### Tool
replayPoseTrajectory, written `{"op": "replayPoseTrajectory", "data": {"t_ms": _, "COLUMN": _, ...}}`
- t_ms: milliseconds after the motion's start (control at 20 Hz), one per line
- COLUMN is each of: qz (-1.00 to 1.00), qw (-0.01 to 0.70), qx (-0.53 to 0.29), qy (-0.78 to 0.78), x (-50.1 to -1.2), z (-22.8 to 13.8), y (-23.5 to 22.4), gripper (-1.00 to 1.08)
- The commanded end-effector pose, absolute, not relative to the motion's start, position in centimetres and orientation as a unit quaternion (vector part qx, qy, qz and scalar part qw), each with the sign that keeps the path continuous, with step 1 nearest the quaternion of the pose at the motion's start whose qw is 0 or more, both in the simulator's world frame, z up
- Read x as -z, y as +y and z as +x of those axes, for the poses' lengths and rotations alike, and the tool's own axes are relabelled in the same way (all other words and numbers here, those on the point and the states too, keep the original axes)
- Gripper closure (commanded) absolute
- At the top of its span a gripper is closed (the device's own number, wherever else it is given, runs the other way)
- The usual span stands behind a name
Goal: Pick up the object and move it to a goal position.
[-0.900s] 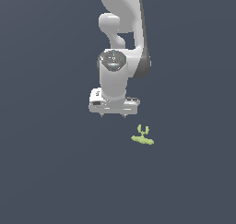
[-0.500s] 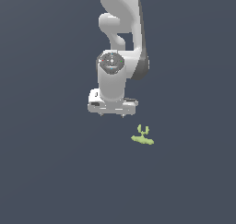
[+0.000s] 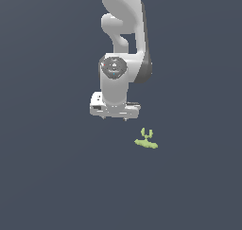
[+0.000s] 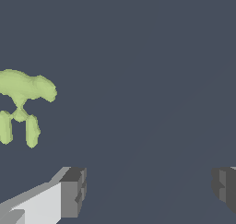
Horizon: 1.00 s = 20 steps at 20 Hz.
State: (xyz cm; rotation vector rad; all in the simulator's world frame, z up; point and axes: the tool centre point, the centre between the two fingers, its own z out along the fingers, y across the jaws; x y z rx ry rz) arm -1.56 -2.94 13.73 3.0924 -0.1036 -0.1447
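No text, label, brand, number or sign can be read anywhere.

Yellow-green pronged object on floor

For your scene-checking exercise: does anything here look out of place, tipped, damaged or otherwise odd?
Nothing stands out. The yellow-green object lies intact on the floor, prongs up, apart from the open gripper, which is off to its side, not over it.
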Motion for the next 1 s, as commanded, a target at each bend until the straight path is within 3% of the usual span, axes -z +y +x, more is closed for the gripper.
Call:
{"op": "replayPoseTrajectory", "data": {"t_ms": 0, "qz": 0.998, "qw": 0.022, "qx": 0.045, "qy": -0.036, "x": -13.5, "z": -1.3, "y": -2.4, "gripper": -0.92}}
{"op": "replayPoseTrajectory", "data": {"t_ms": 950, "qz": 0.995, "qw": 0.006, "qx": 0.007, "qy": -0.102, "x": -7.5, "z": 2.2, "y": 10.3, "gripper": -0.92}}
